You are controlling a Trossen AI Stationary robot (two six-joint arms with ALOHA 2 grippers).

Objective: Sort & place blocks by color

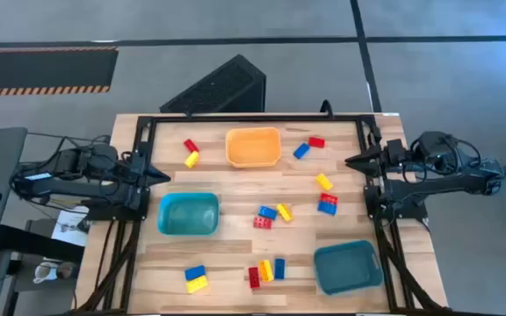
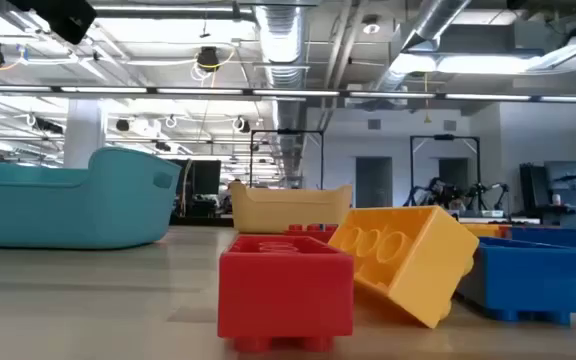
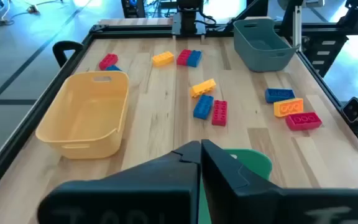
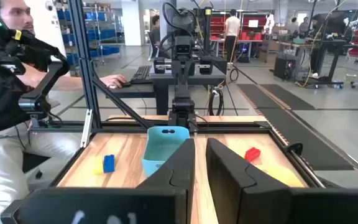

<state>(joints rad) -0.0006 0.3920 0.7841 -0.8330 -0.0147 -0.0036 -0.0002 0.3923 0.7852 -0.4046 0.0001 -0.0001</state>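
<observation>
While blocks (image 1: 271, 213) lie scattered, left tool (image 1: 163, 175) sits closed — right tool (image 1: 351, 161) seemingly nearly closed.

On your counter (image 1: 235, 189) three bins sit well apart: one bin (image 1: 253, 147) at the far middle, a second bin (image 1: 188, 214) toward the left arm's side, a third bin (image 1: 348, 268) at the near right corner. The blocks (image 1: 271, 213) lie scattered between them (none inside any bin), with a near cluster (image 1: 266, 271) between the second and third.
</observation>
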